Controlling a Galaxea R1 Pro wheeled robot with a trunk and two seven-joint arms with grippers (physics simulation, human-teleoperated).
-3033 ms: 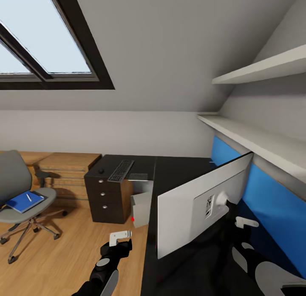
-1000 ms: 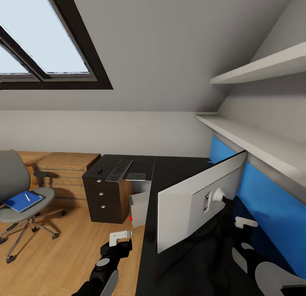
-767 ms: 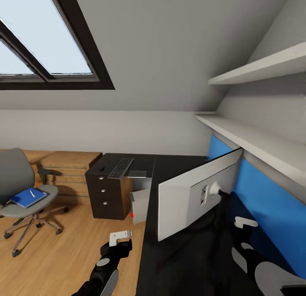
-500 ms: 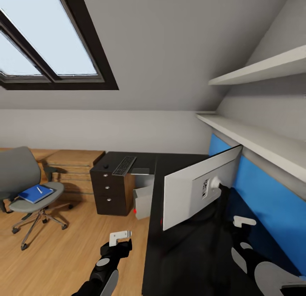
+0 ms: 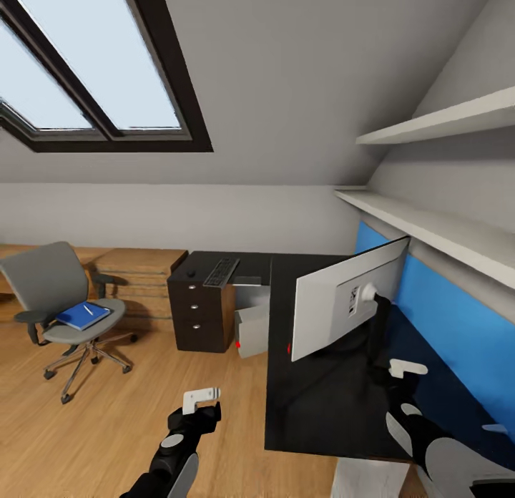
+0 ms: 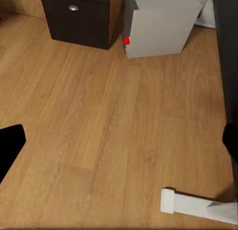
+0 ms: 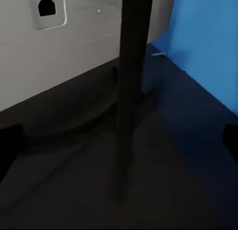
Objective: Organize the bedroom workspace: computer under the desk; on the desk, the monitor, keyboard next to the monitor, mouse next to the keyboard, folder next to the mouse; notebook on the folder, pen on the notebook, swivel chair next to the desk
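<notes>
Since the earlier frames the whole head view had swung left and drawn back, so the chair and the counter's near edge came further into sight; the things themselves lay as before.

In the head view, the left gripper (image 5: 201, 399) hung over bare wooden floor (image 5: 107, 426), jaws spread and holding nothing. The right gripper (image 5: 405, 370) hovered above the counter (image 5: 322, 405) just behind the monitor (image 5: 336, 305), touching nothing; its jaws could not be judged here. The monitor stood on the counter with its pale back turned to the camera. The keyboard (image 5: 221, 271) and the mouse (image 5: 191, 273) lay on the far wing of the counter above the drawers (image 5: 197, 316). The computer (image 5: 252, 330) stood on the floor under the counter. Well apart to the left, the swivel chair (image 5: 68, 298) carried the folder (image 5: 83, 315) with the pen (image 5: 87, 309) on top. Open floor lay between chair and counter.

In the left wrist view, dark jaw tips stood far apart at opposite edges over the floor, the computer (image 6: 161, 27) beyond, beside a drawer (image 6: 79, 17).

In the right wrist view, the jaws were spread wide, with the monitor's stand post (image 7: 131, 81) between them but untouched, and the blue wall panel (image 7: 208, 41) behind.
</notes>
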